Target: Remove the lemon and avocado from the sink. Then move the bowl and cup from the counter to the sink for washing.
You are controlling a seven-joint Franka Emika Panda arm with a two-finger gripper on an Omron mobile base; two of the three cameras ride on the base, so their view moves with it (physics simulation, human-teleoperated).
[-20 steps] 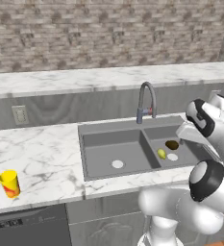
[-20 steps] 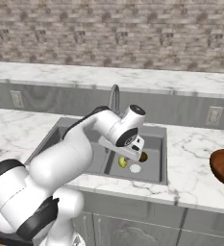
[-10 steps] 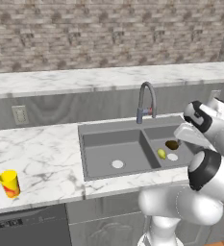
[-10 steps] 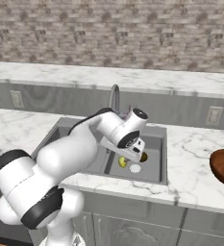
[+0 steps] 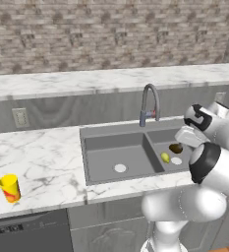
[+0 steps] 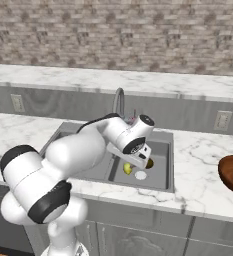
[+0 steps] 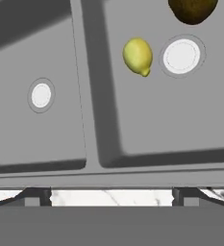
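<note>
A: The fingers (image 7: 36, 196) are spread wide and nothing is held. Where is the lemon (image 7: 138, 56) found?

B: In the right basin of the sink (image 7: 92, 144), beside the drain (image 7: 181, 55). It should be approached from straight above, centred between the tips.

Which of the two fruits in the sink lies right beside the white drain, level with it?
The lemon, yellow-green and oval, lies just beside the white drain in the hand view. The avocado, nearly black, sits past the drain at the picture's top edge.
</note>
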